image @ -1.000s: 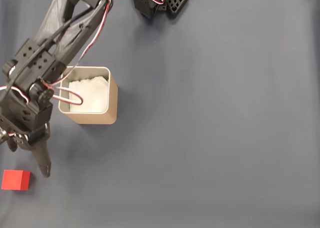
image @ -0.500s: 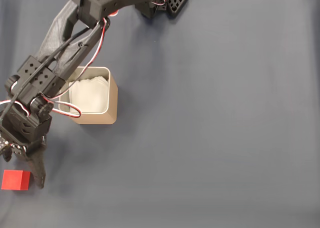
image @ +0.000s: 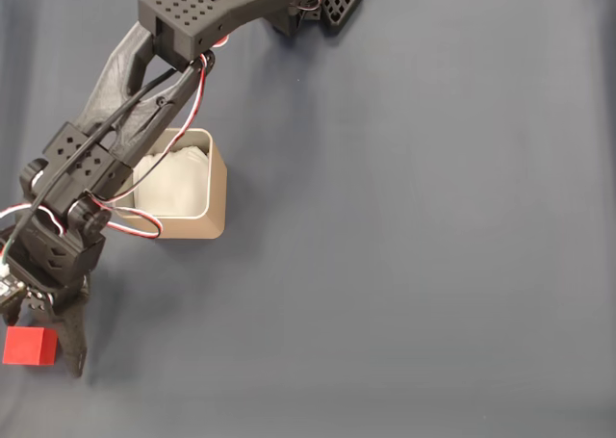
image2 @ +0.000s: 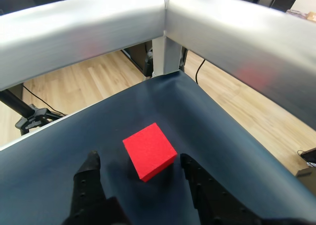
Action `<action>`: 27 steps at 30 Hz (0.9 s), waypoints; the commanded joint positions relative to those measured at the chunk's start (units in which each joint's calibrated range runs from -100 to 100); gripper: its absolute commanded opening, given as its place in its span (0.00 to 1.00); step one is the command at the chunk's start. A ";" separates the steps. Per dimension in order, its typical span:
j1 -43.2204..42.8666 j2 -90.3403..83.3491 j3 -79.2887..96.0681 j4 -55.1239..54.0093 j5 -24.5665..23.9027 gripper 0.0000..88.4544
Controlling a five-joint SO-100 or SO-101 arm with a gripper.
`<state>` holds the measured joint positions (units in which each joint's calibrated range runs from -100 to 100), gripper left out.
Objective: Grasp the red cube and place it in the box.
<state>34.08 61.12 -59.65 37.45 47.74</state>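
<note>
Since one second ago my pincer has come down to the red cube. It is spread wide and holds nothing; the cube now lies between my fingers, so closing comes next.

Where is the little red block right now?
In the fixed view the red cube sits on the dark cloth at the bottom left, below and left of the box. The open gripper hangs right by it.

Office-like room: wooden floor, cables
</note>
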 commanded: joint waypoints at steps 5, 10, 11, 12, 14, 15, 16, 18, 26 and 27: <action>-0.25 0.54 -4.70 -1.71 0.20 0.45; 0.53 1.14 -4.79 -2.69 0.10 0.44; 0.67 1.23 -4.79 -2.86 0.10 0.43; 0.81 1.23 -4.79 -2.94 0.10 0.42; 1.02 1.40 -4.79 -3.27 0.15 0.41; 1.09 1.49 -4.79 -3.35 0.15 0.41; 1.17 1.49 -4.79 -3.51 0.15 0.40; 1.24 1.49 -4.79 -4.01 0.05 0.40; 1.31 1.23 -4.70 -4.42 -0.44 0.36; 1.31 1.23 -4.70 -4.42 -0.44 0.35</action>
<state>34.84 63.62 -61.02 34.12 47.59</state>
